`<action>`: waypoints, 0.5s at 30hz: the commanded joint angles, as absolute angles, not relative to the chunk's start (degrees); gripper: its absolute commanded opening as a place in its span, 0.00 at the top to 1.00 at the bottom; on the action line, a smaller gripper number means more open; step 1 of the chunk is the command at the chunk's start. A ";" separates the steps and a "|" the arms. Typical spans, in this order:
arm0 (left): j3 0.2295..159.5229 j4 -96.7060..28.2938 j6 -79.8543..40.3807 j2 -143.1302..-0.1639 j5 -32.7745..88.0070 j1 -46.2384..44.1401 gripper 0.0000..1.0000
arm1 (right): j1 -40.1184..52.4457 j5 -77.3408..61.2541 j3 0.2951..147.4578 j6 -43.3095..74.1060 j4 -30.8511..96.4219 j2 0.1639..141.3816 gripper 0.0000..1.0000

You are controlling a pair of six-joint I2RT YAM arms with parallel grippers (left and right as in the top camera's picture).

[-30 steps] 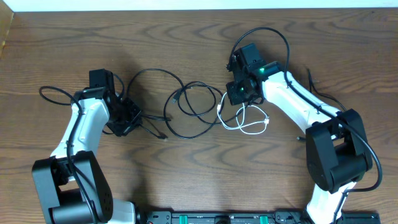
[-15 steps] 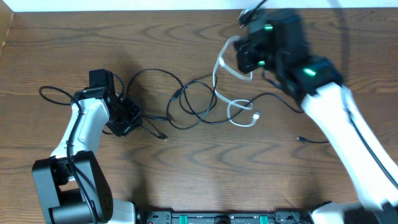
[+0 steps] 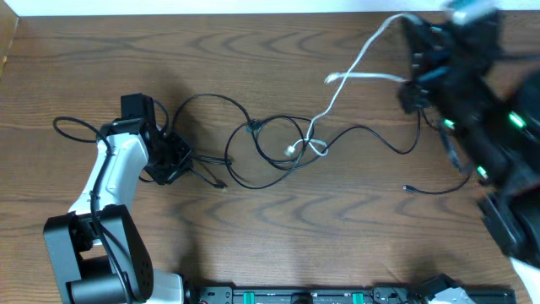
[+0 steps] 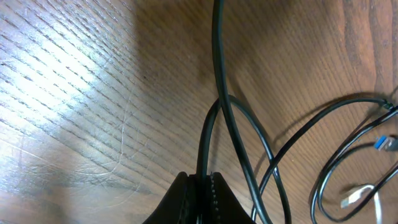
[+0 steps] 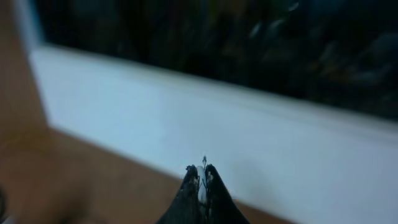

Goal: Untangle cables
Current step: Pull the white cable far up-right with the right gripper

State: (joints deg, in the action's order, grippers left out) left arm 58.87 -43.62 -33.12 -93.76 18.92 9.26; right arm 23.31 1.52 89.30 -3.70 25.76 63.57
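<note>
Black cables (image 3: pixel 253 127) lie looped and crossed on the wooden table, one strand trailing right to a small plug (image 3: pixel 406 188). My left gripper (image 3: pixel 173 160) rests low at the left of the tangle, shut on a black cable (image 4: pixel 204 146) that runs straight out from its jaws. The white cable (image 3: pixel 363 76) rises taut from the knot up to my right gripper (image 3: pixel 411 42), which is raised high at the back right and blurred. In the right wrist view the right gripper (image 5: pixel 202 171) is shut on a sliver of white cable (image 5: pixel 201 177).
The table's back edge meets a white wall strip (image 5: pixel 186 112). A white plug (image 4: pixel 354 198) and a blue plug (image 4: pixel 385 143) lie among the black loops near the left gripper. The arms' own thicker black cables (image 3: pixel 72 127) hang by the left arm.
My right arm has lifted and swung to the back right with the white cable, drawing it out taut from the tangle and dragging the black loops rightwards. The left arm has not moved.
</note>
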 commanded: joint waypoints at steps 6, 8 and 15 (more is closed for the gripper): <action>58.33 -43.79 -32.62 -94.48 17.21 9.17 0.92 | 22.85 18.11 89.52 -10.22 18.92 56.03 0.99; 58.33 -43.79 -32.62 -94.48 17.21 9.17 0.92 | 22.85 21.74 89.52 -10.41 17.50 55.00 0.99; 58.33 -43.79 -32.62 -94.48 17.21 9.17 0.92 | 22.85 40.25 89.52 -10.44 15.81 54.19 0.99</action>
